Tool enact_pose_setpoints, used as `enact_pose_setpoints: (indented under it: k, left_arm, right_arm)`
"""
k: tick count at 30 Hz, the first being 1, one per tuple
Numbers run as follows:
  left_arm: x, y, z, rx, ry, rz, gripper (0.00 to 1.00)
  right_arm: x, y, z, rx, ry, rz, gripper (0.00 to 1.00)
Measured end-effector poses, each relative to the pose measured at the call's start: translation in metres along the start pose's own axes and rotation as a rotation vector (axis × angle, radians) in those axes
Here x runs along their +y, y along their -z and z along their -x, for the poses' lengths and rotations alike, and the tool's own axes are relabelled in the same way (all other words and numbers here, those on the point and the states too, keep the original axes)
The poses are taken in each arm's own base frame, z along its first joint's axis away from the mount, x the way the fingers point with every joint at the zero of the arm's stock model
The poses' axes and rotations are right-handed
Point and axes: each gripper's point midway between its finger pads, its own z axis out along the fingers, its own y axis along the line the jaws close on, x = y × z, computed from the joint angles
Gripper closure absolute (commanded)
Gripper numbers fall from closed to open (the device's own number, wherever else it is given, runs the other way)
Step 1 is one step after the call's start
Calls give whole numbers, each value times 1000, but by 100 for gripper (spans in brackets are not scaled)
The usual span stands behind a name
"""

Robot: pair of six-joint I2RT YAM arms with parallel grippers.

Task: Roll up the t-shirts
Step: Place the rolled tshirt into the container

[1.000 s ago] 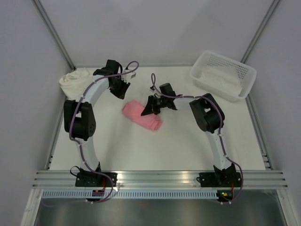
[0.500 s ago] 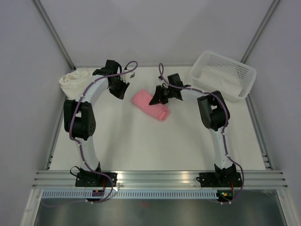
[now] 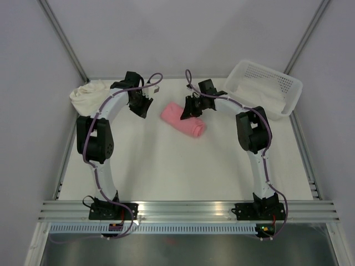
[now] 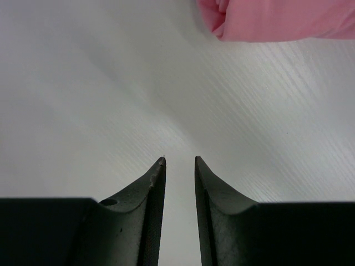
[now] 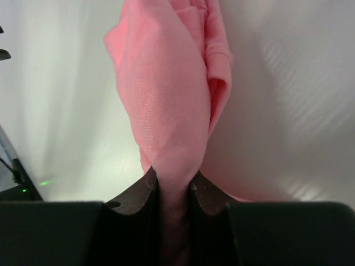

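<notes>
The salmon pink t-shirt (image 3: 183,118) is a rolled bundle in the middle of the table's far half. My right gripper (image 3: 189,107) is shut on its far edge. In the right wrist view the pink cloth (image 5: 166,94) is pinched between the fingertips of the right gripper (image 5: 173,177) and bulges out ahead of them. The cream t-shirt (image 3: 89,95) lies bunched at the far left corner. Between the two shirts my left gripper (image 3: 142,107) points down at bare table. In its own view the left gripper (image 4: 179,160) is open by a narrow gap and holds nothing, with the pink t-shirt (image 4: 277,19) at the top right.
A white perforated basket (image 3: 267,74) stands at the far right corner with white cloth (image 3: 260,95) inside. Grey walls and slanted metal posts close in the table's back and sides. The aluminium rail (image 3: 188,209) with both arm bases runs along the near edge.
My right gripper has carried the pink roll toward the back and to the right, closer to the basket. The left arm has barely shifted.
</notes>
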Motion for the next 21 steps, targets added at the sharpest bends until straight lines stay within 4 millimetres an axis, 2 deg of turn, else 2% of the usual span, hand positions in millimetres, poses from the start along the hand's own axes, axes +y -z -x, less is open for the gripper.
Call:
enact_pose_setpoints:
  k: [4, 10, 15, 21]
  left_arm:
    - [1, 0, 3, -4, -1, 2, 67]
    - [3, 3, 4, -7, -3, 13, 67]
    - [5, 15, 2, -11, -5, 43, 67]
    - [4, 15, -4, -1, 0, 41, 67]
  right_arm:
    - [-10, 13, 6, 16, 108, -92, 100]
    - [-27, 29, -4, 75, 199, -201, 100]
    - [-43, 37, -10, 116, 251, -268, 100]
    - [-48, 55, -3, 117, 338, -326, 100]
